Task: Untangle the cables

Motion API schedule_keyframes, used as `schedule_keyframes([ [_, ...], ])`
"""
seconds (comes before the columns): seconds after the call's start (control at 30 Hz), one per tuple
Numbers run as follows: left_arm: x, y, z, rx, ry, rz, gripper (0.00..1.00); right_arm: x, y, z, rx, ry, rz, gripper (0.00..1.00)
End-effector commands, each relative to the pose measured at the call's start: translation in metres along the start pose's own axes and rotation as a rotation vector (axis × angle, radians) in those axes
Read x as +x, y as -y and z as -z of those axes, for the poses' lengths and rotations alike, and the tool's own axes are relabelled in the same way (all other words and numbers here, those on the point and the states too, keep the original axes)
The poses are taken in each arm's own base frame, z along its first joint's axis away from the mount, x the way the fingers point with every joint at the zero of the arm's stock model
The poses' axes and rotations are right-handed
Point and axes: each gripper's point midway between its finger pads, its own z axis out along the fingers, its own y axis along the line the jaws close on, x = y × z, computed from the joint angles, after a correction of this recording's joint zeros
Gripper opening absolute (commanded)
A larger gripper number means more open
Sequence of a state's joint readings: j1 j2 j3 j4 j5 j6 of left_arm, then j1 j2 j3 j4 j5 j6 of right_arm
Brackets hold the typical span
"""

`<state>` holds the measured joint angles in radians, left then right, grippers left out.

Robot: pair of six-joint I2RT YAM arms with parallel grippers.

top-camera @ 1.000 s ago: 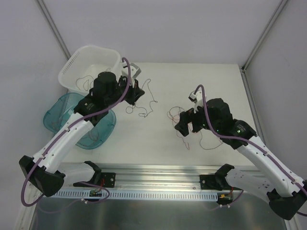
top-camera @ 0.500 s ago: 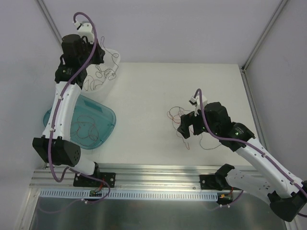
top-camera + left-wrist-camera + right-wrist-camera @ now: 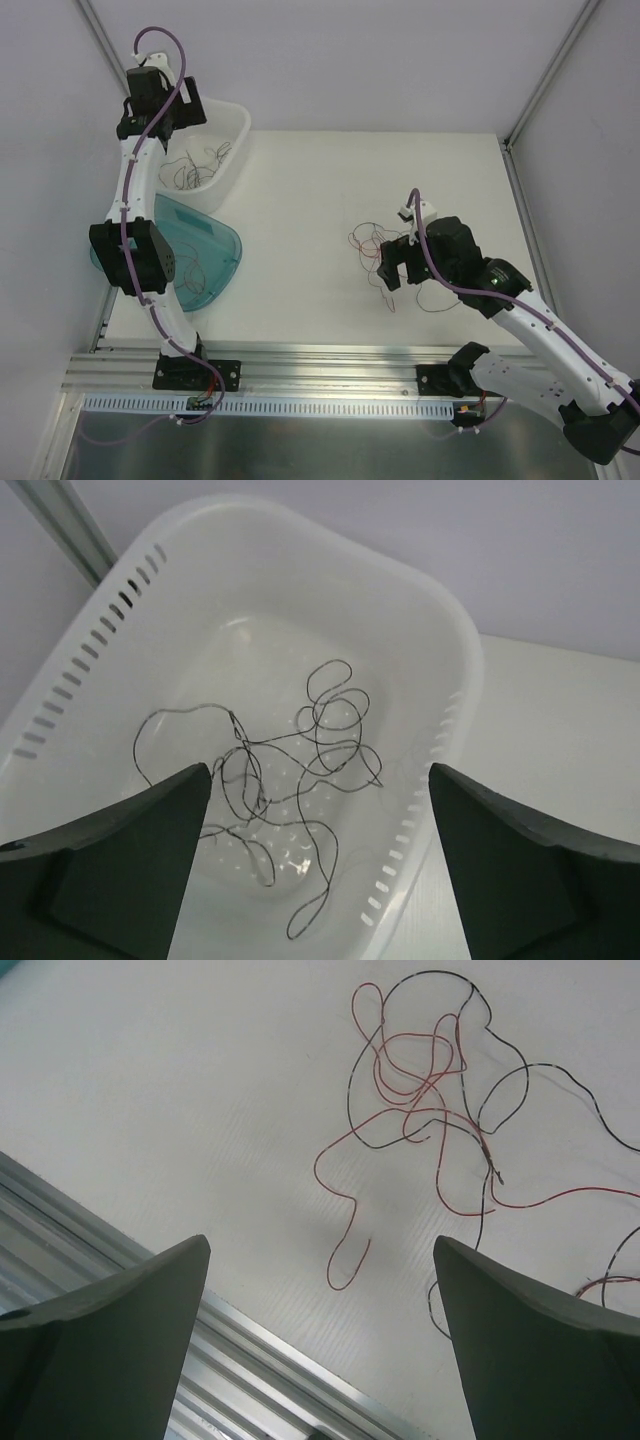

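My left gripper [image 3: 318,772] hangs with its fingers wide apart and nothing between them over the white slotted plastic basket [image 3: 445,630] at the far left corner of the white tabletop [image 3: 330,180]. A thin dark curly wire [image 3: 320,730] lies loose on the basket floor, so I judge that strand sorted. The work left sits under my right gripper [image 3: 320,1245], also spread wide and empty, hovering above the loose knot of hair-thin red and dark wires [image 3: 415,1090] right of the tabletop's middle, toward the near edge. To pick well I would take one strand only: the red tail [image 3: 338,1260] that hooks out of the knot toward the near edge looks free, with bare tabletop on both sides. I should come down straddling it, close fully because the wire is so thin, then draw it slowly away from the knot and stop if the whole bundle drags along. Trouble lies in the crossings beyond the tail, where red and dark loops overlap and a hasty pull could tighten them. More strands run off past my right finger, where I cannot follow them. The aluminium rail [image 3: 250,1360] along the near edge is close to the tail, so I must not sweep low that way. A translucent teal plastic tray [image 3: 215,250] at the left edge, carrying a reddish strand [image 3: 185,270], is well apart.
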<state>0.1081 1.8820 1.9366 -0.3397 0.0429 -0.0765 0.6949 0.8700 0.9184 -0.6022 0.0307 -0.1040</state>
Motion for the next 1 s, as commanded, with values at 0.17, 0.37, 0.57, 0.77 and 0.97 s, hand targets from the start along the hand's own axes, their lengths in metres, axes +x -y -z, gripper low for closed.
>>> schedule_keyframes([
  [0.17, -0.007, 0.020, 0.053, 0.044, 0.043, 0.049, 0.99, 0.005, 0.027, 0.003, 0.154, -0.006, -0.066, 1.00],
  [0.37, 0.044, 0.072, 0.110, 0.165, -0.021, 0.053, 0.99, 0.029, 0.051, -0.003, 0.278, -0.088, -0.194, 1.00],
  [0.57, 0.126, 0.144, 0.171, 0.356, -0.138, 0.029, 0.99, 0.064, 0.081, -0.012, 0.412, -0.184, -0.336, 0.93],
  [0.77, 0.217, 0.197, 0.227, 0.536, -0.304, -0.012, 0.99, 0.105, 0.084, -0.046, 0.373, -0.270, -0.445, 0.77],
  [0.97, 0.287, 0.217, 0.256, 0.589, -0.452, -0.056, 0.99, 0.131, 0.096, -0.082, 0.406, -0.347, -0.503, 0.61],
])
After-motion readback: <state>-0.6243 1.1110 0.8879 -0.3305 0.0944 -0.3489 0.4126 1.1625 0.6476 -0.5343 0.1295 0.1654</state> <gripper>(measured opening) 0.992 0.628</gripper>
